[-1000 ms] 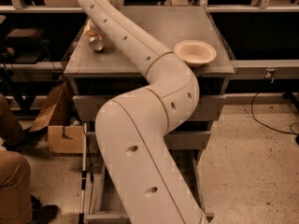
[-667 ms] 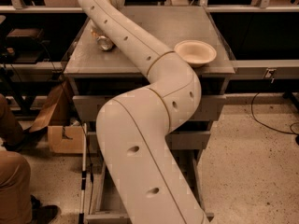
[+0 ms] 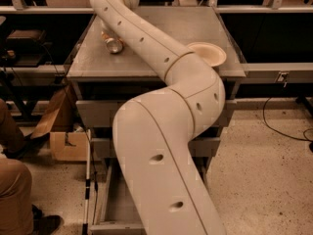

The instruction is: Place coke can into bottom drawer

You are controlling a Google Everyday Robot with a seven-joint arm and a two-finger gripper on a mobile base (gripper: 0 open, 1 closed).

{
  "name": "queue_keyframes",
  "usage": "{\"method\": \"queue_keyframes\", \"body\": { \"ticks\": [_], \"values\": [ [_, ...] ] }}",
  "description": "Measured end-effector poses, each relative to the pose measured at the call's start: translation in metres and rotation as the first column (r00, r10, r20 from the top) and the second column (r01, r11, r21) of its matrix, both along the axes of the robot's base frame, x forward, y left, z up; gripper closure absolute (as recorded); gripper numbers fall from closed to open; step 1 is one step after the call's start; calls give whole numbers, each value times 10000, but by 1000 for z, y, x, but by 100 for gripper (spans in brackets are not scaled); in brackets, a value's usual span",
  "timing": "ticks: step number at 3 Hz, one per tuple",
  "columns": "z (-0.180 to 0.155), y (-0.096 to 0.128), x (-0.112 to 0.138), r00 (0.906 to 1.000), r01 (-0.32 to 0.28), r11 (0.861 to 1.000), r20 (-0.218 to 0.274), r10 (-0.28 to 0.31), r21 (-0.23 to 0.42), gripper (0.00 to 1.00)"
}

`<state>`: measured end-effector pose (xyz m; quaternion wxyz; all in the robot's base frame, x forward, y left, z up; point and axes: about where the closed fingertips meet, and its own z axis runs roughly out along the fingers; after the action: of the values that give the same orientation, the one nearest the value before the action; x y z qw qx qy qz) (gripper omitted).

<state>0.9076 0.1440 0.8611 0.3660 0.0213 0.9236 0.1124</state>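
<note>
Three grey metal drawers stack under the cabinet top (image 3: 195, 28), and the bottom drawer (image 3: 115, 210) stands pulled out at the lower middle of the frame, its flat floor partly blocked by the robot arm (image 3: 161, 170). A shallow cream bowl (image 3: 209, 54) sits near the right edge of the top. At the left, a torn cardboard box (image 3: 63, 141) lies on the speckled floor beside a seated person's tan trouser legs (image 3: 13, 199); a dark cable (image 3: 286, 131) loops across the floor at the right. The coke can (image 3: 113, 44) lies on its side at the upper left of the top, round silver end facing me. Smooth, off-white and tubular, the arm rises from the bottom, bends at a thick elbow and stretches up-left over the can. The gripper (image 3: 104, 34) is mostly hidden behind the forearm, just beside the can; I cannot tell its state.
</note>
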Motion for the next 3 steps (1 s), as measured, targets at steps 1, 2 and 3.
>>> {"method": "queue_keyframes", "body": {
  "ticks": [1, 2, 3],
  "values": [
    [3, -17, -8, 9980, -585, 9973, 243, 575, 435, 100],
    [10, -42, -28, 9905, -1275, 9888, 616, 1229, 778, 100],
    [19, -63, -59, 9771, -1970, 9754, 1013, 1870, 989, 100]
  ]
}}
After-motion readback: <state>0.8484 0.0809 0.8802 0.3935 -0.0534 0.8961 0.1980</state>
